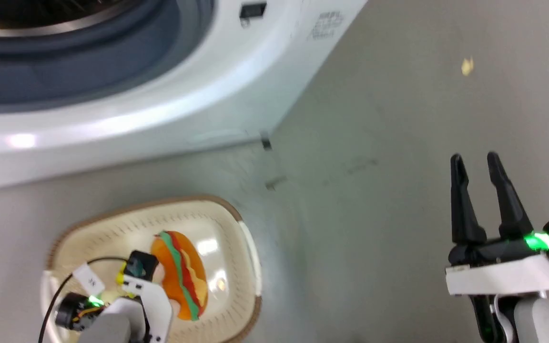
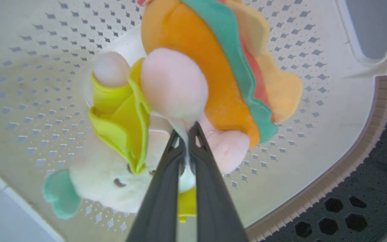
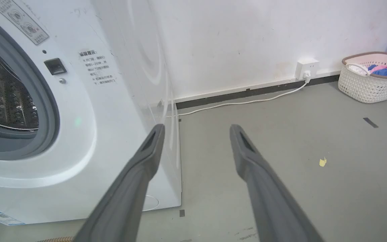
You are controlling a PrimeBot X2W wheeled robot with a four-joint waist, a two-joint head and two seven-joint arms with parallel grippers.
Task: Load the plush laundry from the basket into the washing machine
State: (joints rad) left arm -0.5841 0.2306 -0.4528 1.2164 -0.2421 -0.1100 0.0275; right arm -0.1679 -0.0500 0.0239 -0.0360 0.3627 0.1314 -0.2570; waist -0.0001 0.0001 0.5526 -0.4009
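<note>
The left gripper (image 2: 187,132) pinches plush laundry (image 2: 193,50) inside the basket (image 2: 314,43).

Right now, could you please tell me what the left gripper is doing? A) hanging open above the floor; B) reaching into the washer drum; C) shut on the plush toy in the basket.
C: the left gripper pinches a pale pink part of the plush toy inside the basket.
</note>
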